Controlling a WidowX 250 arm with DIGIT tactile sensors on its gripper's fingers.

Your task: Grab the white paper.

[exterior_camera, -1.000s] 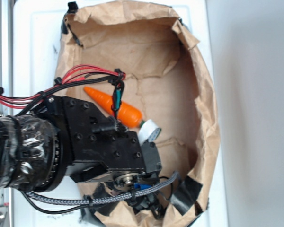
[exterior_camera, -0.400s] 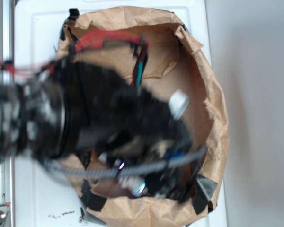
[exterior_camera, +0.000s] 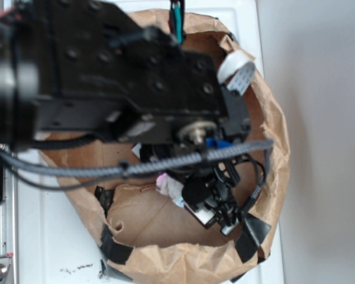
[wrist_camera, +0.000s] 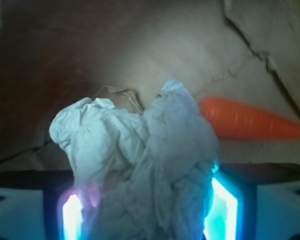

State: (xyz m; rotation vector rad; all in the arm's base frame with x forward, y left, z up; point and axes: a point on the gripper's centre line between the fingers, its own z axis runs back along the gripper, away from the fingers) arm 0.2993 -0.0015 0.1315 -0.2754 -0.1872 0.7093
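Observation:
The white paper (wrist_camera: 140,165), a crumpled off-white wad, fills the gap between my two lit pads (wrist_camera: 72,217) in the wrist view. My gripper (wrist_camera: 147,212) is shut on it, with the pads pressing its left and right sides. In the exterior view a bit of the white paper (exterior_camera: 170,187) shows beside the black gripper (exterior_camera: 192,196), inside the brown paper bag (exterior_camera: 271,130). The arm's large black body covers the upper bag.
An orange carrot (wrist_camera: 250,120) lies on the bag floor beyond the wad, to the right; the arm hides it in the exterior view. A flat white ribbon cable (exterior_camera: 236,71) sticks out by the bag's right rim. Bag walls ring the gripper.
The arm has swung up toward the camera and now looks much larger. The carrot is now hidden in the exterior view, and the wad shows at the gripper.

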